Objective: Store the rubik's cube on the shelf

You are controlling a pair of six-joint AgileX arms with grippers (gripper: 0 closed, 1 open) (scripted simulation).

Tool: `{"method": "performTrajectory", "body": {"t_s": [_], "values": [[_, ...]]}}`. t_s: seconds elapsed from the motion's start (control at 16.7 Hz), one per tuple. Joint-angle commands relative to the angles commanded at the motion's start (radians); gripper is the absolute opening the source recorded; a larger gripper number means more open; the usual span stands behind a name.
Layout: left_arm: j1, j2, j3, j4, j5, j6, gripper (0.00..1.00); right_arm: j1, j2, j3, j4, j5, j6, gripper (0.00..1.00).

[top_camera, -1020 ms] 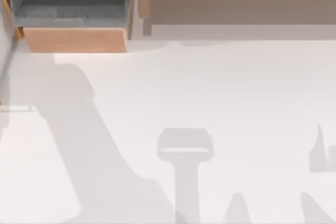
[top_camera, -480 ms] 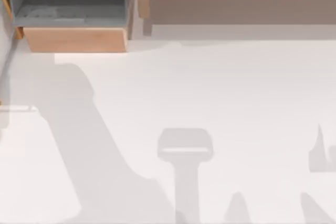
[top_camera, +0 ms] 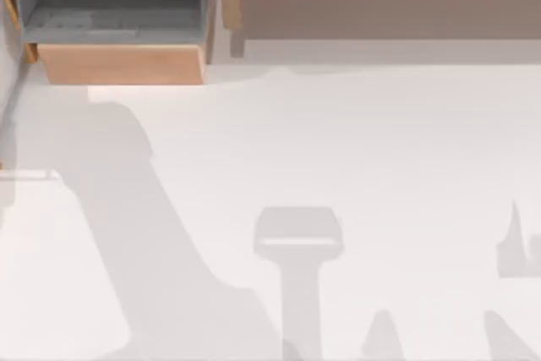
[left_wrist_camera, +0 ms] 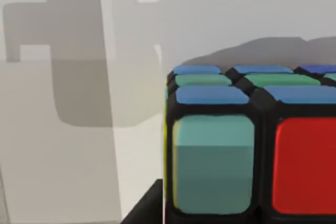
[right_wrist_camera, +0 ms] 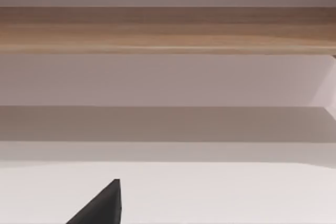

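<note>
Red-and-teal rubik's cube (left_wrist_camera: 252,145) looms before my left wrist; overhead nothing has shifted (shelf (top_camera: 389,10) awaits), grip I cannot tell.

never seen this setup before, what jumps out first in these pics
The rubik's cube looms right up against the left wrist camera, with teal, red, blue and green squares in a black grid. From above, the long light-wood shelf runs along the table's far edge at the right, with a smaller grey-lined wooden box at the far left.
</note>
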Motion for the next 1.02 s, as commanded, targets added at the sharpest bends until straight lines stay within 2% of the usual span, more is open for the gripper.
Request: {"method": "performTrajectory", "body": {"t_s": [0.54,0.84,1.02], "values": [[0.01,-0.036,-0.009,-0.03,0.015,0.018,0.0,0.0,0.0,0.0,0.0,0.0,0.0,1.0],[0.105,-0.229,0.063,-0.087,0.074,0.109,0.0,0.0,0.0,0.0,0.0,0.0,0.0,1.0],[0.158,-0.274,0.128,-0.106,0.086,0.14,0.0,0.0,0.0,0.0,0.0,0.0,0.0,1.0]]}}
